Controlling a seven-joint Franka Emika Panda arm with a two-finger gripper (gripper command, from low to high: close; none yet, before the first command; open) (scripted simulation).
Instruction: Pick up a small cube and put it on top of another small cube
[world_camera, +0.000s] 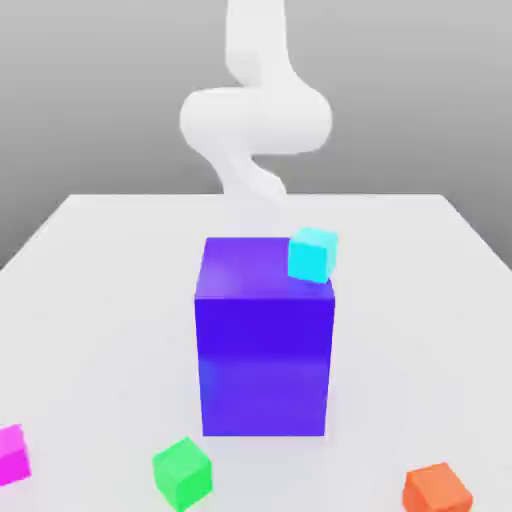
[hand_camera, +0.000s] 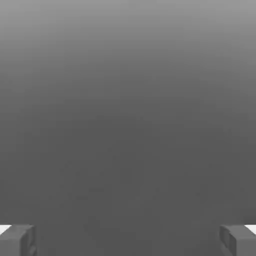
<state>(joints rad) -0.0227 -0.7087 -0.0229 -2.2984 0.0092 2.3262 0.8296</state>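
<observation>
Gripper (hand_camera: 128, 240) wide open in the hand view. Fingers (hand_camera: 27, 241) well apart, one near each lower corner, with open space between. Dark grey, blocky and hard-edged, each with a small white patch beside it. Clear of every cube. Behind them, plain grey, paler toward one edge.

In the exterior view, white arm (world_camera: 256, 120) beyond the block, smooth and rounded, bulging at a thick horizontal joint, then narrowing downward and fading into the pale surface behind.

Magenta cube (world_camera: 12, 456) at the exterior view's far left, low down, partly cut off by the picture's edge. Green cube (world_camera: 183, 474) just in front of the big block, toward its left side, turned corner-on. Bare on top, and well apart from the magenta one. Orange cube (world_camera: 437, 490) at lower right, also turned, cut by the bottom edge. All plain-faced, flat in colour, sharp-cornered.

Big blue-purple block (world_camera: 264, 365) upright near the middle, taller than wide, front face faintly glossy, top slightly lighter. Cyan cube (world_camera: 312, 255) at its upper right front corner, slightly askew; cannot tell whether resting there.

Underneath, white tabletop (world_camera: 110, 330), smooth, straight far edge. Beyond, featureless grey backdrop (world_camera: 90, 90), darkening downward.
</observation>
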